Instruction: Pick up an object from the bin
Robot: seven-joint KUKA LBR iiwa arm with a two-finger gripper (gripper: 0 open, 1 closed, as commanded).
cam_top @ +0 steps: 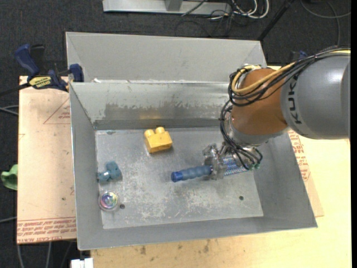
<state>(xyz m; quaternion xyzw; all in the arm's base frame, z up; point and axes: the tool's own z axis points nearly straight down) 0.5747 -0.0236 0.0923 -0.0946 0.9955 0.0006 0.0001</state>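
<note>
My gripper (215, 163) is low over the bin floor, right of centre, under the orange cover. A blue rod-shaped thing (189, 175) lies on the floor with its right end at my fingertips and its rounded left end pointing to the bin's middle. Whether the fingers are closed on it cannot be made out. A yellow toy brick (158, 139) with two studs sits up and to the left of the gripper, near the back wall.
A small teal-blue piece lies (109, 172) at the left of the floor. Below it, near the front left corner, rests a shiny round bauble (109, 200). The arm comes in from the right over the bin's right wall.
</note>
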